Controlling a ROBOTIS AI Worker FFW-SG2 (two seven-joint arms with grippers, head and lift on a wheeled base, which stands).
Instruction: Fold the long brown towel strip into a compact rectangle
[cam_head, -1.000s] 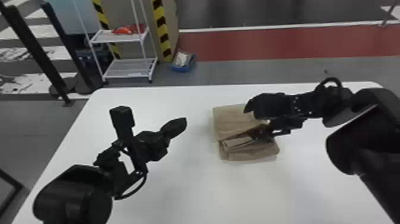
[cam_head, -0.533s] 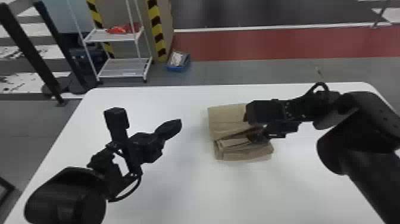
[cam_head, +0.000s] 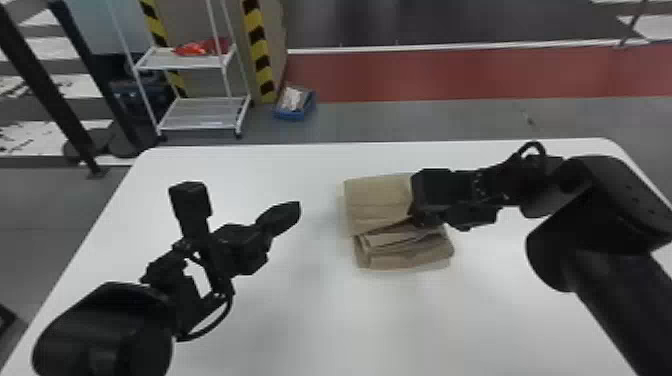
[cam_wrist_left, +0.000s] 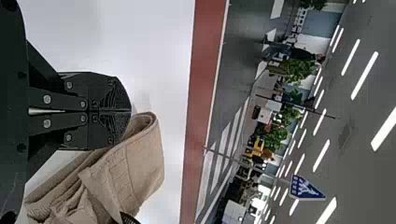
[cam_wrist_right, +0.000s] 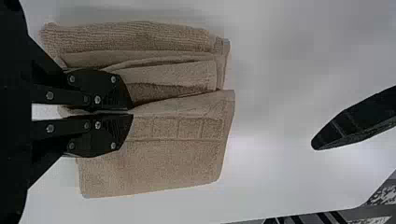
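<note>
The brown towel (cam_head: 377, 202) lies folded into layers on the white table, right of centre. My right gripper (cam_head: 419, 214) is over its right part, and in the right wrist view the right gripper (cam_wrist_right: 130, 112) is shut on a raised edge of the towel (cam_wrist_right: 154, 163), between the flat panel and the stacked folds. To the towel's left, my left gripper (cam_head: 292, 210) hangs above the table, apart from the cloth. In the left wrist view the left gripper (cam_wrist_left: 129, 111) is shut with nothing between its fingers, the towel (cam_wrist_left: 140, 163) lying beyond.
The white table (cam_head: 310, 320) extends around the towel and under both arms. Past its far edge stand a white wire shelf (cam_head: 200, 112) and a blue bin (cam_head: 295, 104) on the floor.
The head view has shifted slightly, moving the whole scene a little left. My right gripper sits slightly farther right over the towel; the left arm looks nearly still.
</note>
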